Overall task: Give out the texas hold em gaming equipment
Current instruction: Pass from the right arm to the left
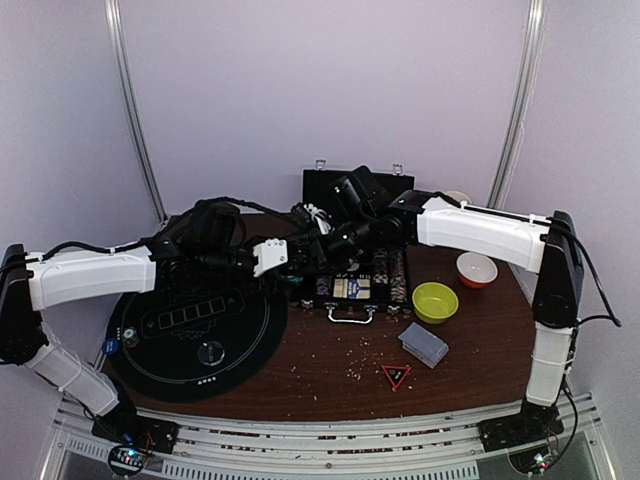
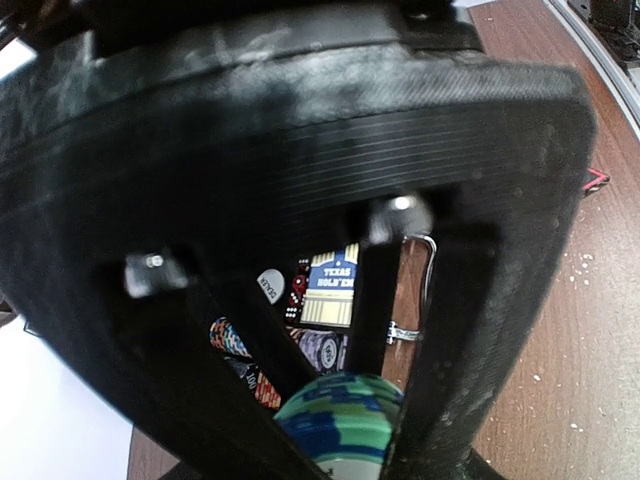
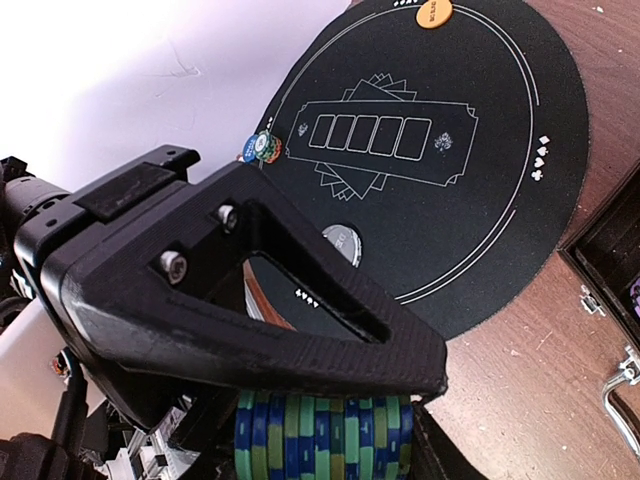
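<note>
A stack of green-and-blue poker chips [image 3: 325, 437] sits between the fingers of my right gripper [image 3: 325, 445], which clamps it end to end. In the left wrist view the same stack [image 2: 340, 415] fills the gap of my left gripper [image 2: 345, 440], which is shut across it. Both grippers [image 1: 298, 255] [image 1: 325, 245] meet to the left of the open black chip case [image 1: 355, 288]. The case holds more chips [image 2: 325, 350], a dealer button [image 2: 268, 286] and a Texas Hold'em card box [image 2: 330, 285]. The grey-blue deck [image 1: 423, 343] lies at the front right.
A round black poker mat [image 1: 200, 330] lies on the left with a clear disc [image 1: 210, 351], an orange disc [image 3: 433, 12] and chips at its edge [image 1: 110, 345]. A yellow-green bowl [image 1: 435, 301], an orange-and-white bowl [image 1: 476, 268] and a red triangle [image 1: 396, 376] are on the right.
</note>
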Available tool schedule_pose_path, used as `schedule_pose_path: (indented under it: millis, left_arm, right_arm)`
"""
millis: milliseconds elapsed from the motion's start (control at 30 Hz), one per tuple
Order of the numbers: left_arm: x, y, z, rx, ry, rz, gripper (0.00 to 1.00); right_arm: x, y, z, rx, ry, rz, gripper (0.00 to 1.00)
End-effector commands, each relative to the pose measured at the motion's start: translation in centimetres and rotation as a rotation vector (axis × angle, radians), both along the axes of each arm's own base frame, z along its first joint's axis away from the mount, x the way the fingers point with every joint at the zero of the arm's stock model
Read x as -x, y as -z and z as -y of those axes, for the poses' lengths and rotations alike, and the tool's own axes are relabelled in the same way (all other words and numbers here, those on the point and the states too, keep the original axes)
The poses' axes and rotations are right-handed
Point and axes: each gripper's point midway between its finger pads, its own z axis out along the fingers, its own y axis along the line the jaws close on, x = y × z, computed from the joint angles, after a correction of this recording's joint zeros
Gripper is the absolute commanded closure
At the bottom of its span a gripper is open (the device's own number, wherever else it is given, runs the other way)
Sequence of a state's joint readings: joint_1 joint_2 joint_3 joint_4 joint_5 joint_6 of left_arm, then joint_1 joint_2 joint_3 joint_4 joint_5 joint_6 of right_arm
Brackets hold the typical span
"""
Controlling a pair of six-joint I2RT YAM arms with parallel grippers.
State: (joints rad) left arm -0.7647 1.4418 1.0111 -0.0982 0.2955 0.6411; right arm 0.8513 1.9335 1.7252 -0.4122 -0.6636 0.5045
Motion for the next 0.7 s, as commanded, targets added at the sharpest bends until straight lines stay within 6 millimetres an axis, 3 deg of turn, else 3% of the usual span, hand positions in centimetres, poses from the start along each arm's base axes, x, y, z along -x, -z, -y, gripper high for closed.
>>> schedule_pose_path:
  millis: [0,267,433,533,600,667]
  left_arm:
    - [-0.70,-1.88,0.26,0.048,-0.012,0.044,0.44]
    - [-1.00,-1.29,0.38,0.031,-0.016,0.036,0.42]
    - [-0.95,-1.71,0.51,0.046,-0.010,0.044,0.56]
    - [-0.87,-2.11,0.71,0.067,-0.006,0.040,0.43]
    - [-0.73,-2.02,0.84,0.068,0.004,0.033,0.42]
    - [-0.71,-1.69,0.81,0.059,0.004,0.027,0.48]
  right_arm:
    - [0.09,-3.51,-0.29,-0.087,-0.011,0.048,1.00]
    - [-0.21,-3.53,-0.42,-0.102,-0.008,0.039,1.00]
    - [-0.36,-2.97,-0.47,-0.094,-0.009,0.031,1.00]
    - [-0.44,-2.91,-0.64,-0.099,-0.010,0.026,1.00]
    - [-0.50,-2.88,-0.76,-0.100,-0.011,0.024,1.00]
    - [-0.59,-3.02,-0.78,-0.102,-0.011,0.027,1.00]
